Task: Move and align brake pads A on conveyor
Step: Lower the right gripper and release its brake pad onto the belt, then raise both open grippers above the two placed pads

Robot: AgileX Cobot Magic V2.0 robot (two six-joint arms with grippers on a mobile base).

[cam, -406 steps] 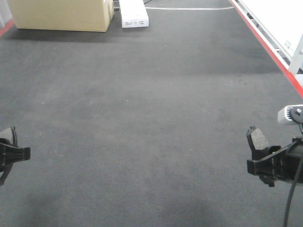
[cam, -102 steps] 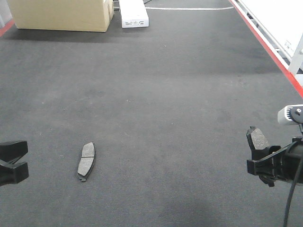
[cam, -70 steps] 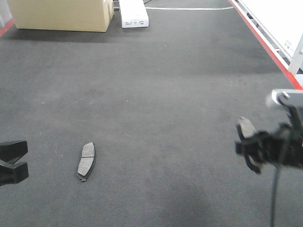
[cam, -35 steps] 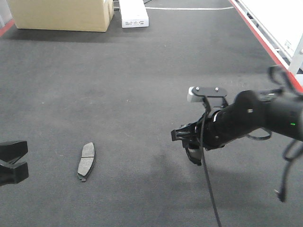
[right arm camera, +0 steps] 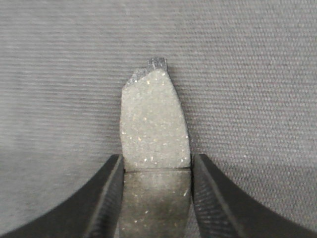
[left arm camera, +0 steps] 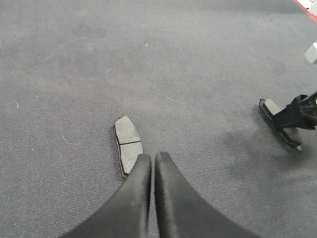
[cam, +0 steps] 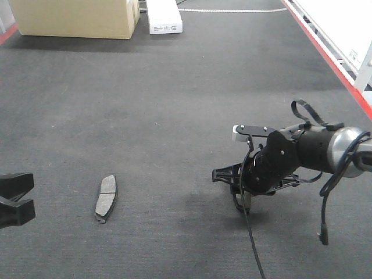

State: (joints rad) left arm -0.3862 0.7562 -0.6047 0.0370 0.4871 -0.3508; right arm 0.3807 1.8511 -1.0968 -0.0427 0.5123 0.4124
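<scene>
On the left side of the dark belt [cam: 186,104] you can see a loose brake pad [cam: 106,198] lying flat. Its long side runs away from you and leans a little to the right. A thin line crosses its middle.

Your left tool [cam: 28,196] is raised at the left edge, just beside that pad and not touching it. From the left wrist view the loose brake pad [left arm camera: 128,145] lies right past the tips of the left tool [left arm camera: 152,157]. The two fingers are close, with a thin gap between them. Nothing is in that gap, so this tool has let go.

Your right arm reaches out over the middle right of the belt. Its right tool [cam: 239,195] points down and hangs low over the belt. It is clenched on a held brake pad [right arm camera: 154,129]. The right wrist view shows the two fingers pressing the sides of that pad, with its far end sticking out past them toward the belt. From the left wrist view the held brake pad [left arm camera: 271,107] looks very near the belt, but you cannot tell if it touches.

The two pads are well apart.

At the far end stand a cardboard box [cam: 75,17] and a white box [cam: 164,17]. A red strip [cam: 325,53] runs along the right edge.
</scene>
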